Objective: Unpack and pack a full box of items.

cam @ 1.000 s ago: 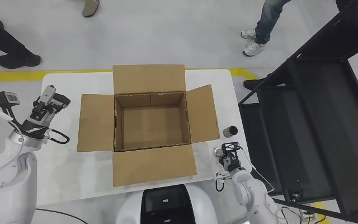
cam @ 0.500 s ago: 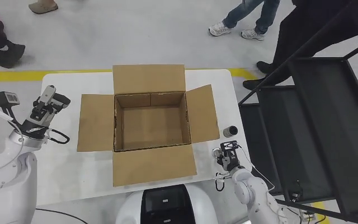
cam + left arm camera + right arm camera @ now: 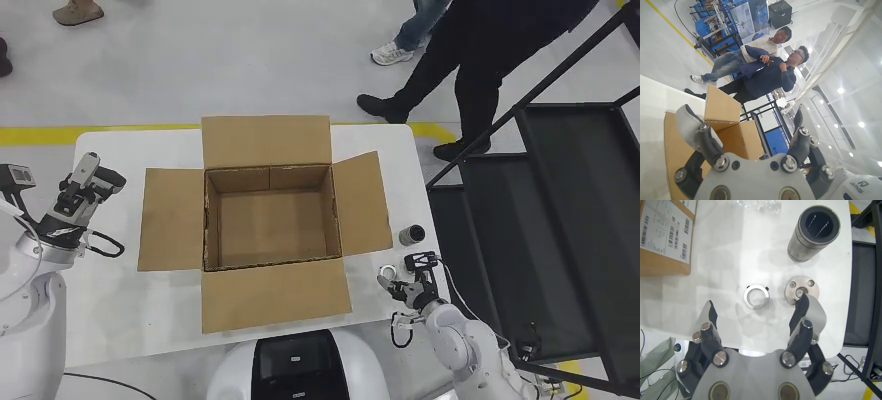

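The cardboard box (image 3: 270,215) stands in the middle of the white table (image 3: 110,300) with all its flaps folded out and bare cardboard showing inside. My right gripper (image 3: 757,303) hangs open over the table's near right corner, above a metal ring collar (image 3: 756,297). One of its fingertips (image 3: 803,299) overlaps a round flange disc (image 3: 802,291). Beyond them stands a steel cylinder bushing (image 3: 813,232), also seen from above (image 3: 411,235). My left gripper (image 3: 743,111) is open with nothing in it, off the box's left flap (image 3: 677,136).
A labelled box flap (image 3: 664,237) lies close to the right gripper (image 3: 405,282). Crinkled clear plastic (image 3: 761,203) lies past the parts. A black metal rack (image 3: 540,230) stands against the table's right edge. The left gripper (image 3: 95,175) is near the left edge.
The right gripper has shifted slightly toward the near right corner and turned a little. The left arm and the box have not moved.
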You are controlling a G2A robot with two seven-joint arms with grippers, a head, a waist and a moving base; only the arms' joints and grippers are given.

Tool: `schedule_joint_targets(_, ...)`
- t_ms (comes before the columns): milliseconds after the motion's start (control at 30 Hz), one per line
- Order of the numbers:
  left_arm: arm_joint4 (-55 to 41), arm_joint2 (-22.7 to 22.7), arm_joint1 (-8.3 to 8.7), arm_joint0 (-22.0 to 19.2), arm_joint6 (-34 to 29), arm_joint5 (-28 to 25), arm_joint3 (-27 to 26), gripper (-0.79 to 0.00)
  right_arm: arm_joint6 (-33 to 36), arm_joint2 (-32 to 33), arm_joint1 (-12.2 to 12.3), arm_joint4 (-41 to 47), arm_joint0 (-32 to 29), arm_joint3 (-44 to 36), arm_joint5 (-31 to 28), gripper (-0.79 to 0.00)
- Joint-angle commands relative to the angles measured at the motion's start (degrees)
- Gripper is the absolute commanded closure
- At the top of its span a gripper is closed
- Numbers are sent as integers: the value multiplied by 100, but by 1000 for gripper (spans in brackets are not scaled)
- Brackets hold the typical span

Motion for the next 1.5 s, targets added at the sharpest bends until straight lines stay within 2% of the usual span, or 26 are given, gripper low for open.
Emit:
schedule_joint_targets(0, 0, 0, 0, 0, 0, 0, 0, -785, 101, -31, 0, 28, 72, 69, 74, -320)
schedule_joint_targets(167, 0, 0, 0, 0, 0, 0, 0, -785, 252, -96, -9, 118, 258, 259, 387, -336)
schedule_joint_targets(367, 0, 0, 0, 0, 0, 0, 0, -785, 432, -133, -11, 164, 449, 443, 726, -299)
schedule_joint_targets(667, 0, 0, 0, 0, 0, 0, 0, -785, 490, -217, -3, 181, 574, 530, 840, -332)
schedule_joint_targets(833, 0, 0, 0, 0, 0, 0, 0, -785, 499, -323, -3, 94, 698, 640, 926, -305)
schedule_joint_targets(867, 0, 0, 0, 0, 0, 0, 0, -785, 504, -345, -4, 86, 725, 671, 946, -280)
schedule_joint_targets(1000, 0, 0, 0, 0, 0, 0, 0, -785, 549, -440, -7, 17, 832, 786, 1034, -283)
schedule_joint_targets(1100, 0, 0, 0, 0, 0, 0, 0, -785, 567, -488, -8, 21, 879, 834, 1065, -240)
schedule_joint_targets(1167, 0, 0, 0, 0, 0, 0, 0, -785, 567, -507, -6, 18, 879, 822, 1072, -31)
schedule_joint_targets(1200, 0, 0, 0, 0, 0, 0, 0, -785, 565, -509, -4, 19, 874, 812, 1077, 0)
schedule_joint_targets(1333, 0, 0, 0, 0, 0, 0, 0, -785, 547, -427, 8, 128, 811, 671, 1096, 0)
schedule_joint_targets(1467, 0, 0, 0, 0, 0, 0, 0, -785, 532, -142, 40, 458, 527, 194, 961, 0)
